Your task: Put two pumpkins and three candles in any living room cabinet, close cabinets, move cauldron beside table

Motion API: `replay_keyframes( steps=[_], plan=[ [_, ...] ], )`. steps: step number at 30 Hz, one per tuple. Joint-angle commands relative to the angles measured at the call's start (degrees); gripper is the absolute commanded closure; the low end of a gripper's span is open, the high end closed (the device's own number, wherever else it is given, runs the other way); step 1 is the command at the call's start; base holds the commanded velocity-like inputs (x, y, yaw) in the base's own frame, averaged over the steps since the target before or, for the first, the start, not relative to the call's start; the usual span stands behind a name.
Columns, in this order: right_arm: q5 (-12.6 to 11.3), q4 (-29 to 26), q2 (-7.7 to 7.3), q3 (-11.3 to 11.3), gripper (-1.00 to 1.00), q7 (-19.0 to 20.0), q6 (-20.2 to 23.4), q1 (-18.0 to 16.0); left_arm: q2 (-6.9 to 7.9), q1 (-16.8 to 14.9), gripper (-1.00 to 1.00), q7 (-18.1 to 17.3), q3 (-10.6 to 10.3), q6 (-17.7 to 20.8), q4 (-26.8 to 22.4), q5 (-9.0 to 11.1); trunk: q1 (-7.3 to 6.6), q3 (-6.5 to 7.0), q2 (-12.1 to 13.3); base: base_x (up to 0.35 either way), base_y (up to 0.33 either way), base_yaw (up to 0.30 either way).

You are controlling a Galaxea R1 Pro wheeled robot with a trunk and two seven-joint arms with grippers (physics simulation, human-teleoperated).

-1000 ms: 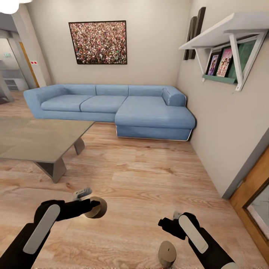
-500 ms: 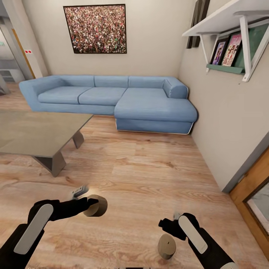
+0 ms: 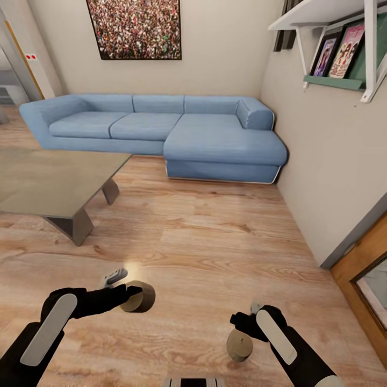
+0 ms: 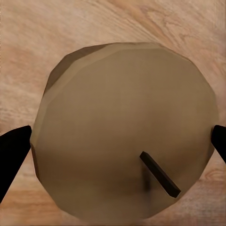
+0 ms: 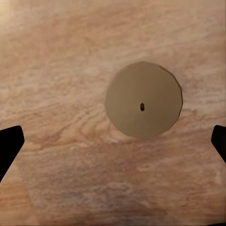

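Lowest in the head view, the right gripper (image 3: pixel 243 323) hangs above a candle (image 3: pixel 239 344) that stands upright on the wooden floor (image 3: pixel 215 252). In the right wrist view that candle (image 5: pixel 143 100) sits free between two fingertips (image 5: pixel 9 143) at the frame's edges, so the jaws are spread wide and hold nothing.

At lower left, the left gripper (image 3: pixel 134 293) has a second candle (image 3: pixel 138 296) at its tips. The left wrist view shows this candle (image 4: pixel 125 146) large, tipped so its wick end faces the camera, with a dark fingertip on each side of it. It looks clamped and lifted, though whether the pads truly press it is hard to tell from here.

Further up at mid-left stands the grey table (image 3: pixel 54 183); beyond it a blue sofa (image 3: pixel 161 134) lines the far wall beneath a picture (image 3: pixel 134 28), and a shelf (image 3: pixel 328 32) hangs at upper right.

The step in hand appears to be gathering candles. Next, the right arm would need to drop straight down over its candle and close on its sides, before carrying both to a cabinet.
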Motion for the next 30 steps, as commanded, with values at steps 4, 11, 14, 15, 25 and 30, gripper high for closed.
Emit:
replay_keyframes(
  steps=[4, 11, 14, 15, 25, 30],
  plan=[
    [-0.5, -0.1, -0.06, 0.2, -1.0, 0.3, -0.1, -0.1, -0.16, 0.0, 1.0, 0.7, -0.1, 0.0, 0.0, 0.6, 0.09, -0.94, -0.1, 0.0, 0.0, 0.0],
    [-0.5, -0.1, -0.06, 0.2, -1.0, 0.5, -0.2, -0.1, -0.27, 0.0, 1.0, 0.7, -0.3, 0.0, 0.0, 0.6, 0.27, -2.49, -0.2, 0.0, 0.0, 0.0],
    [-0.5, -0.1, -0.06, 0.2, -1.0, 0.5, -0.3, -0.1, -0.28, 0.0, 1.0, 0.7, -0.3, 0.0, 0.0, 0.6, 0.35, -3.16, -0.2, 0.0, 0.0, 0.0],
    [-0.5, -0.1, -0.06, 0.2, -1.0, 0.5, -0.3, -0.1, -0.28, 0.0, 1.0, 0.7, -0.3, 0.0, 0.0, 0.6, 0.37, -3.38, -0.2, 0.0, 0.0, 0.0],
    [-0.4, 2.2, -0.06, 0.2, -1.0, 2.1, -2.0, -0.1, -0.36, 0.0, 1.0, 0.6, -0.3, 0.0, 0.0, 0.6, 0.63, -5.59, -0.4, 0.0, 0.0, 0.0],
    [0.1, 2.9, -0.14, 0.2, -1.0, 4.6, -2.6, -0.1, -0.37, 0.0, 1.0, 0.6, -0.3, 0.0, 0.0, 0.6, 0.76, -6.7, -0.4, 0.0, 0.0, 0.0]
  ],
)
